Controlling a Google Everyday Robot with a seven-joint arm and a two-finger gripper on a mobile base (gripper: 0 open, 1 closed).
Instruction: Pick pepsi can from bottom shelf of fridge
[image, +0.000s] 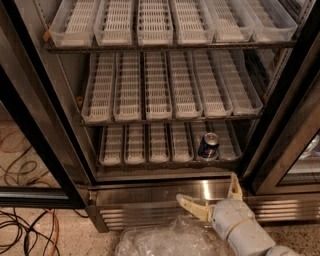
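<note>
The pepsi can (208, 146), blue with a silver top, stands upright on the bottom shelf (150, 150) of the open fridge (165, 185), in the second lane tray from the right. My gripper (209, 191) is low in front of the fridge's steel base, below and slightly right of the can and apart from it. Its two cream fingers (192, 206) are spread wide and hold nothing.
The two upper shelves (170, 87) hold rows of white lane trays. The black door frame (35, 135) stands at left, another black frame (285, 120) at right. Cables (30, 230) lie on the floor at left. Crinkled clear plastic (170, 242) sits bottom centre.
</note>
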